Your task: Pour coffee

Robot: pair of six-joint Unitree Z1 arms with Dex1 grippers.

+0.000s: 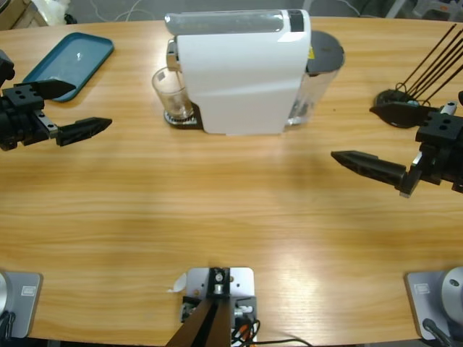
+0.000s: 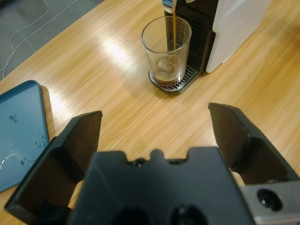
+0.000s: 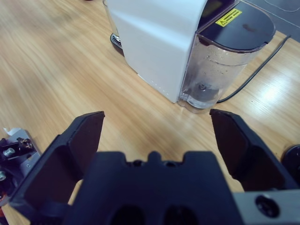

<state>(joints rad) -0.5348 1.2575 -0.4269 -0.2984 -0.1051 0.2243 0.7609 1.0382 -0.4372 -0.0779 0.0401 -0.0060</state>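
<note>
Left gripper [image 1: 72, 108]: jaws spread wide, nothing between them, hovering over the table [image 1: 231, 210] at its left end, pointed toward the machine. Right gripper [image 1: 365, 137]: jaws likewise apart and empty, at the table's right end, aimed left.

White coffee machine [image 1: 239, 72] stands at the far middle of the table. Clear glass [image 1: 171, 92] sits on the machine's drip tray [image 1: 184, 121], on the machine's left side in the high view.

Left wrist view only: a thin brown stream [image 2: 173, 28] falls from the spout into the glass [image 2: 166, 47]; the coffee [image 2: 165, 78] is a shallow dark layer at the bottom of the glass. The high view does not resolve the stream or the liquid.

Right wrist view: transparent water tank [image 3: 218, 70] at the machine's rear, dark lid with a yellow warning label [image 3: 227, 17], black cable [image 3: 255, 70] trailing off across the table. The glass is partly hidden behind the machine body in this view.

Blue tray [image 1: 69, 61] lies at the far left, beside the left gripper; the left wrist view shows droplets on its surface.
</note>
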